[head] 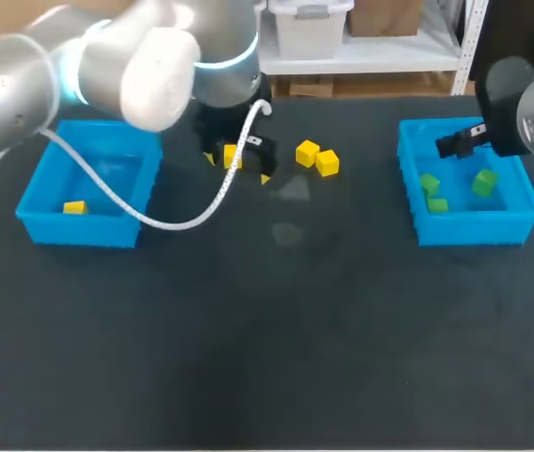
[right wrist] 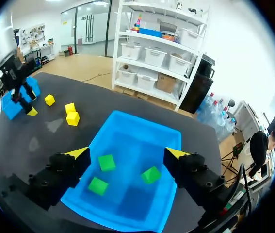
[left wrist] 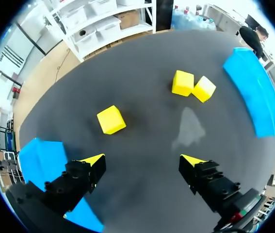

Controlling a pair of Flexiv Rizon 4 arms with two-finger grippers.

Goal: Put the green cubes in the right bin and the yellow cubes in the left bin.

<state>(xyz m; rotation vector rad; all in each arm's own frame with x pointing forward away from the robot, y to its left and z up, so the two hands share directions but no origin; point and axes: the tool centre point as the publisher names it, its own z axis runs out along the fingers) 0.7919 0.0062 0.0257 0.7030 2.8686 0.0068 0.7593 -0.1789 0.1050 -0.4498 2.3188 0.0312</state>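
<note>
Three green cubes are found in the right bin, spread apart on its floor. The right gripper is held above that bin, fingers spread wide, nothing gripped. In the right wrist view all three cubes are seen under the gap between its fingers, none touched.

One boxed yellow cube is located in the left bin, near the front wall, toward the bin's left side.

A white cable is hung in a loop from the left arm, over the tabletop just right of the left bin.

Farther out, the left arm is extended past the left bin toward the middle. The left gripper is held over bare tabletop, fingers wide apart, nothing held.

A lone yellow cube is seen on the tabletop ahead of that gripper, offset toward the finger on the left bin's side, not touched by either finger.

Beyond it, toward the right bin's side, two paired yellow cubes are set just beside each other. Contact between them cannot be confirmed. Both are well apart from the lone cube and outside either bin.
</note>
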